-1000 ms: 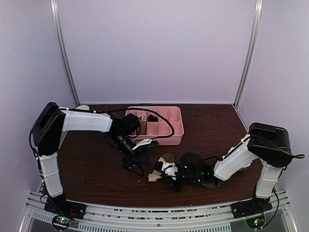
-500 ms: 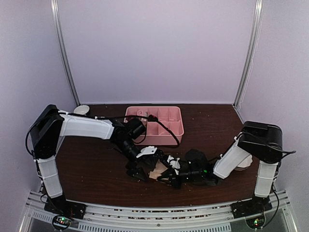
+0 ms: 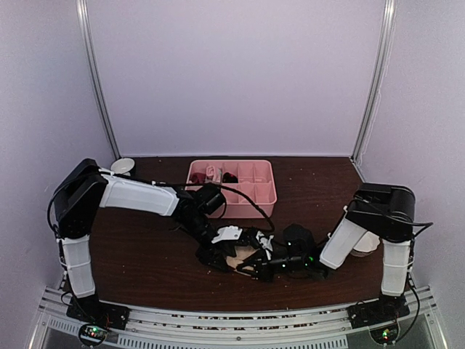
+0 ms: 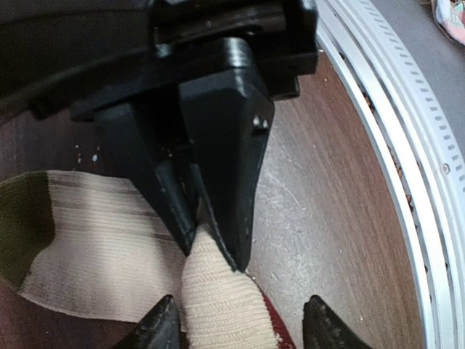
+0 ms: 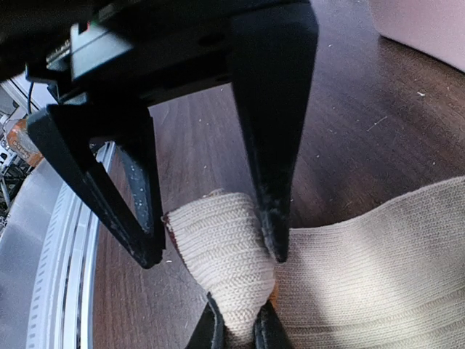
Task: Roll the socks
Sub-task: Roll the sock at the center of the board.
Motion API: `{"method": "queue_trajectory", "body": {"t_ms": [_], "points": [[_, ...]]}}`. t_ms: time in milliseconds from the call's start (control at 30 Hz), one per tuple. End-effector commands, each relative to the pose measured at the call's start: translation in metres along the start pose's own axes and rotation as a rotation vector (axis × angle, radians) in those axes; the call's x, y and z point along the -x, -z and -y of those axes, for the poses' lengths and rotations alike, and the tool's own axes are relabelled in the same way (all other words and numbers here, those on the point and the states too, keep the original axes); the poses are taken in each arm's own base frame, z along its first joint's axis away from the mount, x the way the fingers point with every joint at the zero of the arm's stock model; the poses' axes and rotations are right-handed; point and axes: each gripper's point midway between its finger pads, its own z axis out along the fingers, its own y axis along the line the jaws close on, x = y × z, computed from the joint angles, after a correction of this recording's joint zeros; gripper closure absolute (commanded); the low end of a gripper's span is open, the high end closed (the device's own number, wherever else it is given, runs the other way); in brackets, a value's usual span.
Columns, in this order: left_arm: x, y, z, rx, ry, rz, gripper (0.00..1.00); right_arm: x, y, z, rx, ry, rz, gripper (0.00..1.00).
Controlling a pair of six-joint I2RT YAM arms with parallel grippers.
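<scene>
— Where is the sock?
— The beige sock (image 5: 363, 247) lies on the dark wooden desk (image 5: 363, 102), towards its front edge and about midway between the two arms. It is in front of the pink divided tray (image 3: 240, 209) and apart from it. One end is drawn up into a narrow ridge of ribbed fabric.

— Who has that ridge?
— The right gripper (image 5: 237, 331). Its jaws are pressed together on the fold, pinching the cloth between the tips. The left wrist view shows the same pinch from the opposite side, with two black tips meeting on the fabric.

— And the left gripper (image 4: 241, 323)?
— It faces the right one, tip to tip, low over the desk. Its jaws stand spread, one on each side of the raised fold. In the right wrist view one finger (image 5: 272, 182) touches the side of the ridge. The other sits just beside it, with a sliver of desk showing between, so the fold is not clamped from that side.

— Any markings on the sock?
— An olive patch (image 4: 22, 233) at the end lying flat, and a maroon edge (image 4: 280, 331) low on the fold.

— What else is around?
— A white bowl (image 3: 123, 166) at the far left corner of the desk, and a perforated metal rail (image 4: 392, 145) along the near edge. Small things lie in the tray's compartments, too small to name.
</scene>
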Motion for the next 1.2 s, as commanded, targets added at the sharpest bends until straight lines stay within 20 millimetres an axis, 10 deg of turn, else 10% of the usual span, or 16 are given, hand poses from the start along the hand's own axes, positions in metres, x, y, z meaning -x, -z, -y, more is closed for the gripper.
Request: {"method": "queue_trajectory", "body": {"t_ms": [0, 333, 500, 600, 633, 667, 700, 967, 1167], "points": [[-0.002, -0.007, 0.000, -0.009, -0.041, -0.022, 0.46, -0.124, 0.024, 0.020, -0.099, -0.266, -0.388, 1.00], [-0.006, -0.014, -0.004, -0.117, 0.106, -0.056, 0.98, -0.102, 0.024, 0.019, -0.107, -0.217, -0.317, 0.91], [-0.016, -0.013, -0.005, -0.144, 0.215, -0.049, 1.00, -0.080, 0.030, 0.022, -0.171, -0.127, -0.239, 0.79], [-0.029, -0.019, -0.002, -0.169, 0.268, -0.095, 1.00, -0.064, 0.040, 0.029, -0.259, -0.067, -0.170, 0.64], [-0.032, -0.020, 0.000, -0.182, 0.289, -0.108, 1.00, -0.056, 0.045, 0.031, -0.294, -0.041, -0.138, 0.47], [-0.035, -0.022, 0.001, -0.190, 0.304, -0.117, 1.00, -0.047, 0.051, 0.034, -0.334, -0.015, -0.105, 0.06], [-0.037, -0.023, 0.003, -0.197, 0.312, -0.123, 1.00, -0.038, 0.057, 0.036, -0.374, 0.014, -0.072, 0.01], [-0.040, -0.025, 0.011, -0.284, 0.390, -0.141, 1.00, 0.037, 0.125, 0.047, -0.701, 0.056, 0.258, 0.00], [-0.051, -0.029, 0.008, -0.321, 0.463, -0.154, 1.00, 0.031, 0.144, 0.052, -0.718, -0.071, 0.367, 0.00]]}}
